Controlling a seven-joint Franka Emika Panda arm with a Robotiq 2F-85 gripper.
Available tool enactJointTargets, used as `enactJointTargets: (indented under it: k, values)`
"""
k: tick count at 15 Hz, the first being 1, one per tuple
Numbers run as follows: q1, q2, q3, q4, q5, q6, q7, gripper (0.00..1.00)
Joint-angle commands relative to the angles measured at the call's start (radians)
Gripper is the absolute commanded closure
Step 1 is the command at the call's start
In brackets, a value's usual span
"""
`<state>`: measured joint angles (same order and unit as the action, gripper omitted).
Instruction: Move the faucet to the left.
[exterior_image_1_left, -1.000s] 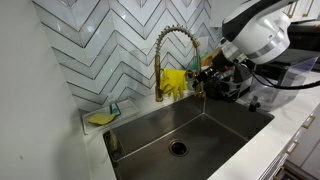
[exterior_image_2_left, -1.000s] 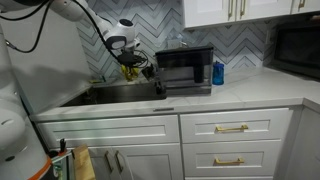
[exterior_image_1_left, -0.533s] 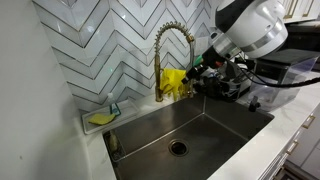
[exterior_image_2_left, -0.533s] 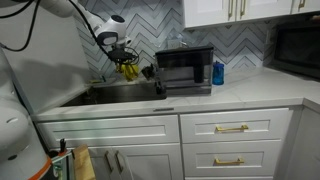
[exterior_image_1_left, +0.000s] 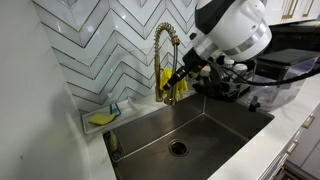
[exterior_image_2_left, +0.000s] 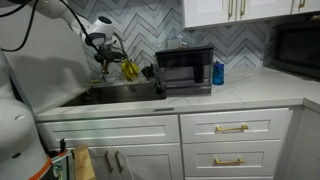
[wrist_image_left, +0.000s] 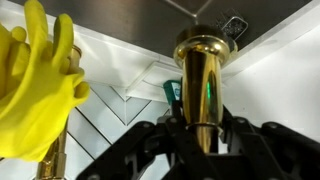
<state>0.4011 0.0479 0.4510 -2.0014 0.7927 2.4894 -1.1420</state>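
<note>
Above the back rim of the sink (exterior_image_1_left: 150, 128), the faucet (exterior_image_1_left: 158, 60) rises on its slim stem and curls over in a coiled arch, so that its brass spray head (wrist_image_left: 203, 80) hangs over the basin. The gripper (exterior_image_1_left: 174, 78) has come in at that hanging end, not at the stem, and the likely reason is leverage: a hold far from the pivot behind the sink turns the whole gooseneck with little force. In the wrist view the fingers (wrist_image_left: 165, 140) stand on either side of the brass barrel and look pressed against it, pinching the spray head between them, though the contact itself is partly hidden by the barrel. The yellow gloves (wrist_image_left: 35, 95) are draped at the stem behind the sink, just beside the held end, close enough to brush the wrist as the spout swings. In an exterior view the arch looks narrow, which suggests it is angled partway across the sink and not yet fully over to the left. A sponge tray (exterior_image_1_left: 100, 118) sits on the ledge at the sink's far corner, well clear of the spout.
</note>
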Motion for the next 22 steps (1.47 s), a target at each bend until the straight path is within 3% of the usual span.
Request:
enactJointTargets:
  k: [1,3,4,5,7,13,22]
  values:
    - [0.028,0.002,0.013,-0.002,-0.079,0.013,-0.028,0.89]
    - [0.035,0.001,0.017,-0.001,-0.124,0.019,-0.027,0.89]
    - [0.036,-0.001,0.018,0.001,-0.134,0.02,-0.037,0.82]
    - [0.038,-0.002,0.02,0.003,-0.148,0.026,-0.042,0.4]
    - [0.038,-0.009,0.019,0.002,-0.181,0.034,-0.038,0.42]
    - [0.025,-0.035,0.005,-0.02,-0.262,0.071,0.03,0.01]
    - [-0.009,-0.139,-0.055,-0.075,-0.453,0.032,0.375,0.0]
